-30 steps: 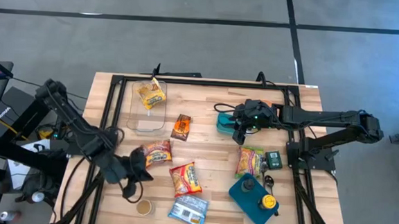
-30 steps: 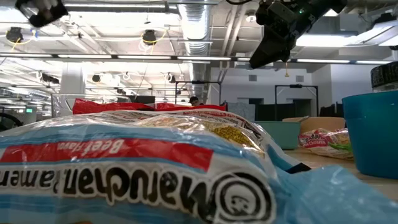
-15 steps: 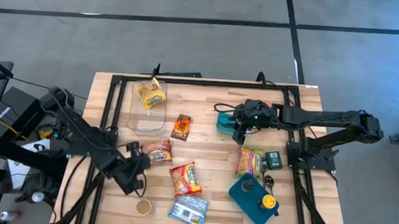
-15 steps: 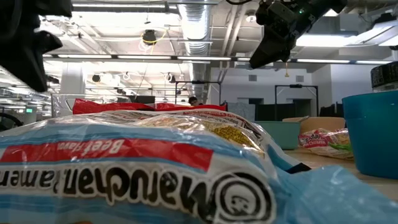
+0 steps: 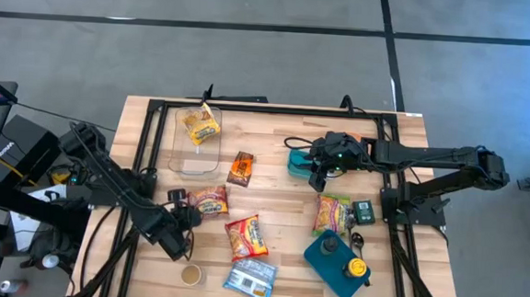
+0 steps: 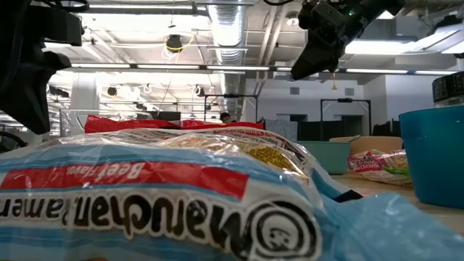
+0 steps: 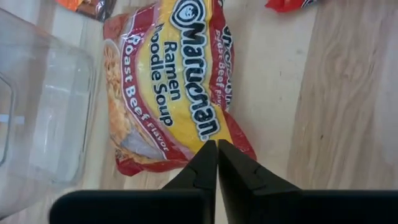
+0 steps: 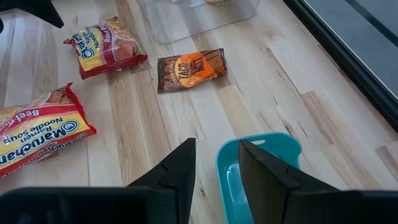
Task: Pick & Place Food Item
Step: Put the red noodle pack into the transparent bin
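Observation:
A red-and-yellow roast beef ramen pack [image 5: 209, 201] [image 7: 168, 93] lies flat on the wooden table, near a clear container [image 5: 196, 149] [image 7: 43, 106] that holds a yellow food pack [image 5: 199, 124]. My left gripper [image 5: 191, 218] [image 7: 217, 146] is shut and slants down, with its tips over the pack's near end. It shows as a dark shape [image 6: 29, 65] in the low view. My right gripper [image 5: 319, 178] [image 8: 216, 149] hangs open in the air above a teal tub [image 5: 298, 162] [image 8: 273, 142], with nothing between its fingers. My left gripper's shut fingertips [image 7: 211, 155] stand at the red end seam [image 7: 239, 140] of the ramen pack, coming from above at a slant. I cannot tell whether they touch it. The pack lies flat on the table.
An orange-brown snack pack [image 5: 241, 168] lies beside the clear container. Toward the near edge lie a second red ramen pack [image 5: 247, 237], a blue ramen pack [image 5: 251, 278] and a small round can [image 5: 191, 274]. At the right are a green noodle pack [image 5: 331, 213] and a blue bin with two containers in it.
My left gripper has come down toward the table and tipped to point more steeply downward, ending at the roast beef ramen pack's near end. Its fingers stay shut. The pack has not moved.

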Action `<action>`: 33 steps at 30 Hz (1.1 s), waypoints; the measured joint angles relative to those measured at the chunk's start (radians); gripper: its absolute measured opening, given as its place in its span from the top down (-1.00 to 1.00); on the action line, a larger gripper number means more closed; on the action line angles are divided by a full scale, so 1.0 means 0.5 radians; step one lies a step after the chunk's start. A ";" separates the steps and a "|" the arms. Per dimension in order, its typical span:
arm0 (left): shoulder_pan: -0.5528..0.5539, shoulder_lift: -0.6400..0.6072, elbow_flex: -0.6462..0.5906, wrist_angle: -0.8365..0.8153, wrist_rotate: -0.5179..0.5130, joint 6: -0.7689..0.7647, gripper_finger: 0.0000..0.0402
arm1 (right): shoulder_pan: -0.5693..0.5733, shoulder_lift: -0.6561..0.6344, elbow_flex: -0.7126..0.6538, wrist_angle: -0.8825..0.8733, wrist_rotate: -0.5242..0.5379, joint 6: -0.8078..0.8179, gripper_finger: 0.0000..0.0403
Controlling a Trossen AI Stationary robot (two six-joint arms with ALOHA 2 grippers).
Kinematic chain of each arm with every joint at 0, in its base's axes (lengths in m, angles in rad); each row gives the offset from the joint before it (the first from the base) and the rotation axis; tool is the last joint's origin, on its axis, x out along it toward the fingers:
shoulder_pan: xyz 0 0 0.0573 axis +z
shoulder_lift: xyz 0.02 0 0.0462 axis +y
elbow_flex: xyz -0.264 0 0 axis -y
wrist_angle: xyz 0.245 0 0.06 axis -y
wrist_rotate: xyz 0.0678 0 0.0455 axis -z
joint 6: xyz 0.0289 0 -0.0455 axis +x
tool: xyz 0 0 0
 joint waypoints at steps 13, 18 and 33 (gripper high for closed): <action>0.103 0.000 0.000 -0.082 0.137 0.059 0.28 | 0.000 0.000 0.000 0.000 0.000 0.000 0.43; 0.101 -0.001 -0.001 -0.081 0.174 0.022 0.21 | 0.000 0.000 0.000 0.001 0.000 0.000 0.43; 0.194 -0.004 -0.203 0.201 0.242 -0.016 0.07 | 0.000 0.000 0.000 0.000 0.000 0.000 0.43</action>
